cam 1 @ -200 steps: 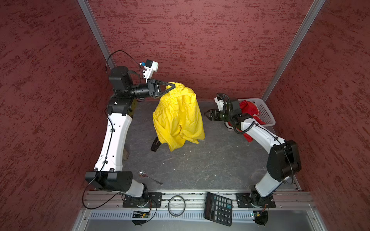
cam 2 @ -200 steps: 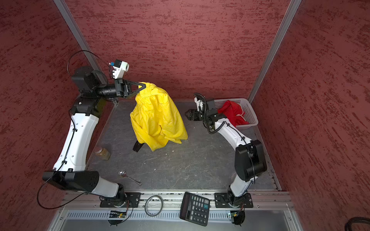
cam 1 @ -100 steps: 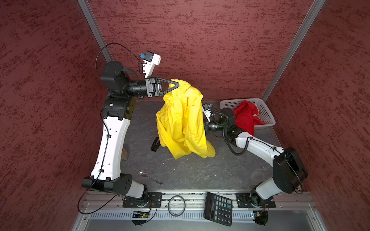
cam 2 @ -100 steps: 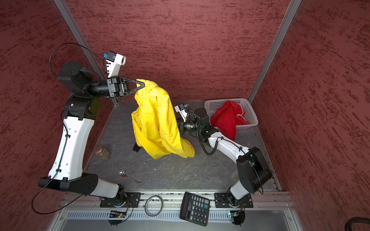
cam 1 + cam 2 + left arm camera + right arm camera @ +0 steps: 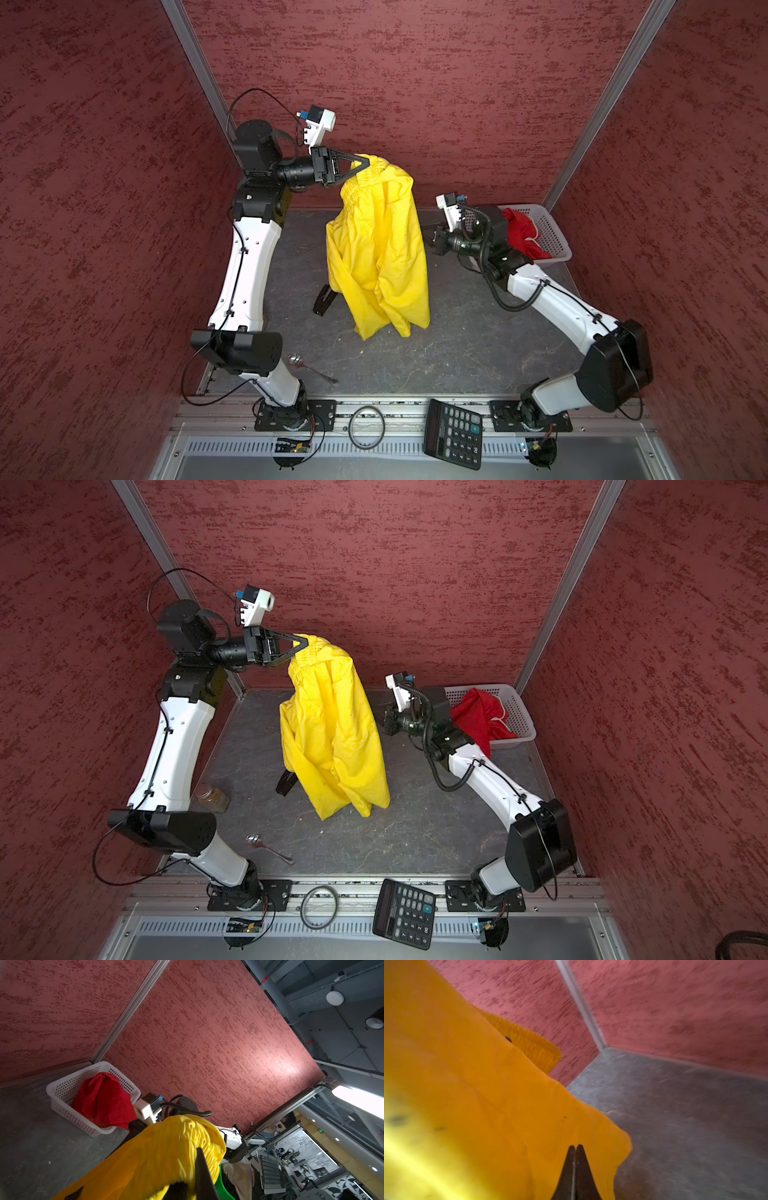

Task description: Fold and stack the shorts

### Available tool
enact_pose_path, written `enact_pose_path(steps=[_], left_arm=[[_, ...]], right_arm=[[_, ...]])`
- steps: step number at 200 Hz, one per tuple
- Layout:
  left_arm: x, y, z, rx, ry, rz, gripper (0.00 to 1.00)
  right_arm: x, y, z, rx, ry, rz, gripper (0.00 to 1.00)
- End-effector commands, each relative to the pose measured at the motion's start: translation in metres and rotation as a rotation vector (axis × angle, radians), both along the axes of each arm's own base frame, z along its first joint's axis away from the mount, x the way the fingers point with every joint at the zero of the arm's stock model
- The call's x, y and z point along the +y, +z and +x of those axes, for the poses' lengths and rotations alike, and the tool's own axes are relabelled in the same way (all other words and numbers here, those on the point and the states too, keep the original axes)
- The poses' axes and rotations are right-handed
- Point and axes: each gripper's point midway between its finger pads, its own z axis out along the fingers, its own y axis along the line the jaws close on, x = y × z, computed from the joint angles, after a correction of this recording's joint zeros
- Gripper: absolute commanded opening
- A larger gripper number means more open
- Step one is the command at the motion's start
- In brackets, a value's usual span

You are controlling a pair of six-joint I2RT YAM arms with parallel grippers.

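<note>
With the right fingers (image 5: pixel 566 1169) shut at the side edge of the yellow shorts (image 5: pixel 378 257), cloth caught or not unclear, and the left fingers (image 5: pixel 347 156) above clamping the waistband (image 5: pixel 365 180), they should draw apart gently, lowering it flat onto the counter (image 5: pixel 457 345) below; behind the right fingers, the red shorts (image 5: pixel 521 239) wait in the basket (image 5: pixel 555 239).

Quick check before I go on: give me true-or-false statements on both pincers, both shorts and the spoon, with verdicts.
1. The left pincer grips the yellow shorts at the waistband. True.
2. The red shorts lie spread flat on the table. False: they sit bunched in the white basket.
3. The right pincer is wide open. False: it is shut, right at the yellow fabric.
4. A spoon lies on the table near the left arm's base. True.
</note>
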Motion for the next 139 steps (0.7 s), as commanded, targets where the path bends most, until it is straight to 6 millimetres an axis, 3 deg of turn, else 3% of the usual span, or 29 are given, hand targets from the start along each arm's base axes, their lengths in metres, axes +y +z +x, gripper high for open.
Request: enact_pose_path(steps=[1,14,32,43,58,68,108,139], left_arm=[[0.002,0.016,0.029,-0.007,0.022,-0.034,0.0],[0.001,0.022,0.042,0.007,0.005,-0.049,0.0],[-0.002,0.03,0.047,0.0,-0.03,-0.073,0.0],[-0.003,0.032,0.046,-0.009,-0.036,-0.081,0.0],[-0.006,0.032,0.041,-0.018,-0.042,-0.073,0.0],[-0.009,0.032,0.035,-0.029,-0.06,-0.063,0.0],[-0.024,0.045,-0.01,-0.125,-0.168,-0.026,0.0],[-0.029,0.049,-0.037,-0.18,-0.193,-0.007,0.0]], right_arm=[[-0.061,0.031,0.035,-0.113,-0.336,-0.19,0.0],[-0.076,0.052,0.04,-0.165,-0.423,-0.194,0.0],[-0.082,0.083,0.025,-0.276,-0.436,-0.157,0.01],[-0.077,0.081,0.014,-0.29,-0.386,-0.152,0.24],[-0.058,0.064,-0.005,-0.288,-0.228,-0.155,0.74],[-0.043,0.046,-0.017,-0.273,-0.115,-0.152,0.89],[-0.029,-0.013,-0.024,-0.185,-0.011,-0.164,0.98],[-0.014,-0.037,-0.017,-0.134,0.068,-0.155,0.98]])
